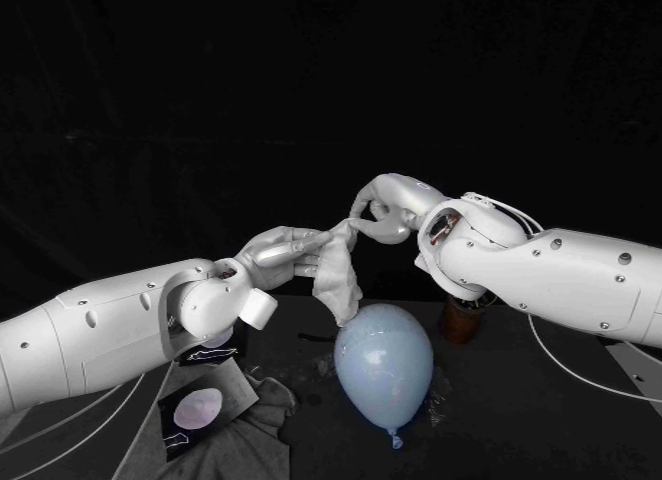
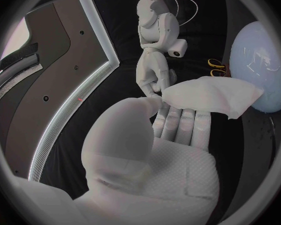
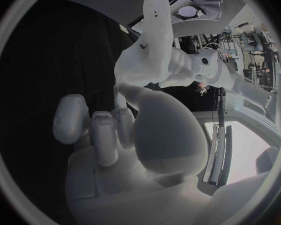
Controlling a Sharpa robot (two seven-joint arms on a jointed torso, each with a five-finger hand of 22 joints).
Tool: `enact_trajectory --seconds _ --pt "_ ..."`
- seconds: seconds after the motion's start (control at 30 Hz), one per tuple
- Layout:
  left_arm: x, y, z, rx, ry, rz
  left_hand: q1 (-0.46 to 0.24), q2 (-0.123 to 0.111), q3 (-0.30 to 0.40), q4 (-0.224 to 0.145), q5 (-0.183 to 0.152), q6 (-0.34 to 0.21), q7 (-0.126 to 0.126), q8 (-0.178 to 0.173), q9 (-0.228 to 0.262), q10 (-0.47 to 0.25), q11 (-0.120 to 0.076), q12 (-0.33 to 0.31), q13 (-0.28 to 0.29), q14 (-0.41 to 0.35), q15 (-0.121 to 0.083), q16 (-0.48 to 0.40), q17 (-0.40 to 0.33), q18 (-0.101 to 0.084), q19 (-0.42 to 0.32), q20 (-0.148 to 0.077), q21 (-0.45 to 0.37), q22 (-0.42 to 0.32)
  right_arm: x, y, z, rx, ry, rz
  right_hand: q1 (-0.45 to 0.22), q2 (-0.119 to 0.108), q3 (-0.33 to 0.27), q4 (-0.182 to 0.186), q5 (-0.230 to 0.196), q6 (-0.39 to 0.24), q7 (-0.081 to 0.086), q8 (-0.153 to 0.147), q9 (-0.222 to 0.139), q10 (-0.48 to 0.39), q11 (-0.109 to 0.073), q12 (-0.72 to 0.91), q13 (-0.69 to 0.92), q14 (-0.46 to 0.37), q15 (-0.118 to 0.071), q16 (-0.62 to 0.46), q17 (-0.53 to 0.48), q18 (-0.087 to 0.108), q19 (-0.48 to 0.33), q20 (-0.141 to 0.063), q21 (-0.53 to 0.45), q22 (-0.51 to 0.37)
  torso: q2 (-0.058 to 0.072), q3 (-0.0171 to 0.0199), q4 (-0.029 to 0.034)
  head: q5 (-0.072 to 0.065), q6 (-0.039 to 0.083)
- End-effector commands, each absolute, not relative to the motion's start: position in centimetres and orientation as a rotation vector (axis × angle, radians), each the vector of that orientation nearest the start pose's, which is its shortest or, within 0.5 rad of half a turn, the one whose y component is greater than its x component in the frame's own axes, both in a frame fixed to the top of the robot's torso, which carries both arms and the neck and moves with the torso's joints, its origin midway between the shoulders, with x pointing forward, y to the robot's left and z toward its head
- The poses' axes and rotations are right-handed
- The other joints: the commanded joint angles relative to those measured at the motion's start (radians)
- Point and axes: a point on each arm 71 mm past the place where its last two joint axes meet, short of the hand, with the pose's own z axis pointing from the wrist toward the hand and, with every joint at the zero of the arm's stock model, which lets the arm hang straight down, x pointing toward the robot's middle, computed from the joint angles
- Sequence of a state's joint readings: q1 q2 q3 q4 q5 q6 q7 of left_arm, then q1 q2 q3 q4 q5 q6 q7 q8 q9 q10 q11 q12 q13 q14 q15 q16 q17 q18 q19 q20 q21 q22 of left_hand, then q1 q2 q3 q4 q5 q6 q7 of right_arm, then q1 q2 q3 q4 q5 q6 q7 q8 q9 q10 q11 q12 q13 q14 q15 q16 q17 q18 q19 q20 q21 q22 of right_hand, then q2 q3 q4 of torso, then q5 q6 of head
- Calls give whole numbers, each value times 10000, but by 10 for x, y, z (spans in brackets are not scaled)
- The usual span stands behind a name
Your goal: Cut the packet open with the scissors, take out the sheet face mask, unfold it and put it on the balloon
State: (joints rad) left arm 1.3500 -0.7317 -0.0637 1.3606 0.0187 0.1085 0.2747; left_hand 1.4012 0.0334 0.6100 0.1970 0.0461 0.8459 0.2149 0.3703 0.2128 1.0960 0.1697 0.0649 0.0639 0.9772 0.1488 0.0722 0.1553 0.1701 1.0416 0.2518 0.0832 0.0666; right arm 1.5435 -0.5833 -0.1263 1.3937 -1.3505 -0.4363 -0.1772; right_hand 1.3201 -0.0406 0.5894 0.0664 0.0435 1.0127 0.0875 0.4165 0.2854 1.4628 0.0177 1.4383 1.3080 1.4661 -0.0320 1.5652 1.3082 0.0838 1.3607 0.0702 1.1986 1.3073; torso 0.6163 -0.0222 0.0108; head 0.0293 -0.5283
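The pale blue balloon (image 1: 382, 365) lies on the black table, knot toward me, and appears again as the balloon (image 2: 260, 67) in the left wrist view. Above its far end hangs the white sheet face mask (image 1: 336, 275), partly folded. My left hand (image 1: 285, 255) pinches one upper edge of it. My right hand (image 1: 389, 212) holds the other upper end, slightly higher. In the left wrist view the mask (image 2: 209, 97) stretches from my left hand's fingertips (image 2: 154, 104) toward the balloon. My right hand (image 3: 115, 135) has its fingers curled.
A packet (image 1: 197, 410) lies on crumpled grey cloth (image 1: 259, 430) at the front left. A brown object (image 1: 462, 320) stands behind the balloon under my right arm. Yellow scissor handles (image 2: 215, 66) stick up near the balloon.
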Motion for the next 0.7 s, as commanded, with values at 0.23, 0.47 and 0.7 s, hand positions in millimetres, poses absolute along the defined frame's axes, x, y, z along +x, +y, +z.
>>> enact_trajectory --seconds 0.23,0.47,0.7 --pt "527 177 -121 -9322 16085 -18759 -828 -424 -383 812 21 53 41 102 37 88 9 -3 4 -49 5 -7 -12 153 -97 16 -73 -2 535 -110 -36 -1838 13467 6798 -9 73 71 -12 55 71 18 123 517 277 -35 33 1319 1047 -101 56 2626 -26 77 -13 51 1102 1 -4 8 2 -8" --pt "527 177 -122 -9342 16124 -18751 -858 -600 -508 826 22 56 32 120 43 87 2 -6 3 -50 1 -7 -12 153 -110 20 -79 -3 534 -109 -36 -1825 13401 6838 -18 67 84 -14 55 69 17 129 521 275 -36 26 1314 1047 -103 56 2626 -29 88 -15 64 1108 -1 -3 7 7 -23" --pt "527 177 -122 -9351 16135 -18738 -502 -525 -340 545 26 59 -11 169 65 103 -31 -7 1 -52 -14 -6 -11 155 -134 16 -86 -2 534 -109 -35 -1807 13354 6857 -18 67 84 -14 55 69 17 129 521 275 -36 26 1314 1047 -103 56 2626 -29 88 -15 64 1108 2 -3 2 20 -35"
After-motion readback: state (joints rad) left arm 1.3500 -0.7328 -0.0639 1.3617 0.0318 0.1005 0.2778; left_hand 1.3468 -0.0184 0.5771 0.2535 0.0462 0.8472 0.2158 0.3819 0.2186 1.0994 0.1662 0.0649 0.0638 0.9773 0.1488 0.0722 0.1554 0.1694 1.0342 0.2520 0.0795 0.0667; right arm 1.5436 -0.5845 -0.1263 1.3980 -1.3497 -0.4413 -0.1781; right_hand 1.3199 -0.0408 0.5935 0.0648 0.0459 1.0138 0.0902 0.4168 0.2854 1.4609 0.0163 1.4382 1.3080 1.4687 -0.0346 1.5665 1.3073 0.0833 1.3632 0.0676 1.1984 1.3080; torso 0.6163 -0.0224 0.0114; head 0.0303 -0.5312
